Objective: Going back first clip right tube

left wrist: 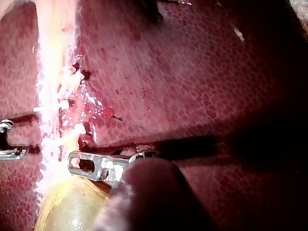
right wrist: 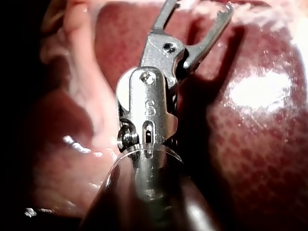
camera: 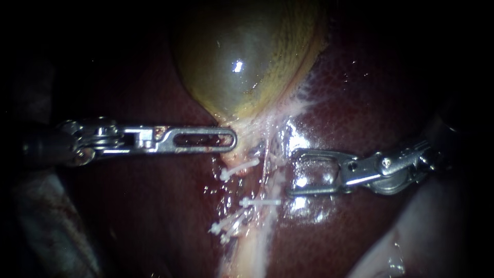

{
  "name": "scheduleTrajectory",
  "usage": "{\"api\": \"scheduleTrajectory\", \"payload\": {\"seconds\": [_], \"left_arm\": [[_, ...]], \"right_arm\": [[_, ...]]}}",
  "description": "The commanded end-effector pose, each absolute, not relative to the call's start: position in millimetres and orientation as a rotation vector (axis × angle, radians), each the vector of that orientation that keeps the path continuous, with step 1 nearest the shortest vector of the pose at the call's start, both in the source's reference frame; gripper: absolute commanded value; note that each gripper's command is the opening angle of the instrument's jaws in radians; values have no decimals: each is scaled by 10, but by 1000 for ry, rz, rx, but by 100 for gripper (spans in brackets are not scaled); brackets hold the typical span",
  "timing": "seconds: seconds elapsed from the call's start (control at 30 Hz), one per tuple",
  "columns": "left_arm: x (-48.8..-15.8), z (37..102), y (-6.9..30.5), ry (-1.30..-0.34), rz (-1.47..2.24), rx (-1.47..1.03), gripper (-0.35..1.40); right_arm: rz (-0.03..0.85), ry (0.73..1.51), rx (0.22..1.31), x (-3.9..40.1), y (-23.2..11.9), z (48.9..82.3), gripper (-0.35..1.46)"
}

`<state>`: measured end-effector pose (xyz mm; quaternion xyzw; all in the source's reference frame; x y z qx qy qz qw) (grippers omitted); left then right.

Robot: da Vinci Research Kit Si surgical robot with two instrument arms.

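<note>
Endoscope view: my left instrument [camera: 233, 140] comes in from the left edge. Its jaws are closed, holding pale tissue at the neck of the gallbladder [camera: 247, 56], centre frame. My right instrument [camera: 292, 174] comes in from the right edge, jaws spread wide and empty, over the wet liver [camera: 370, 92] just right of centre. The right tube [camera: 270, 177] is a pale strand running from centre to the bottom edge, just left of my open jaws; can't tell if they touch it. A white clip [camera: 261, 202] lies across that tube, below-left of my lower jaw tip, near but apart. The other clips [camera: 239, 169] sit on the strand further left. Right wrist view: right instrument [right wrist: 197, 8] jaws gaping, nothing between them. Left wrist view: left instrument [left wrist: 73, 162] lies beside the gallbladder
</note>
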<state>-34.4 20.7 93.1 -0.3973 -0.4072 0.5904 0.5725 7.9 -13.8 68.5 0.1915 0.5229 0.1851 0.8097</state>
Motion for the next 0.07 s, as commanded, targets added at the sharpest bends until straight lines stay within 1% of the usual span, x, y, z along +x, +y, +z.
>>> {"api": "scheduleTrajectory", "payload": {"seconds": [0.03,0.07], "left_arm": [[-344,931,207,-954,1384,-931,-35],[-344,931,207,-954,1384,-931,-35]], "right_arm": [[396,1117,409,80,-139,685,56],[396,1117,409,80,-139,685,56]]}}
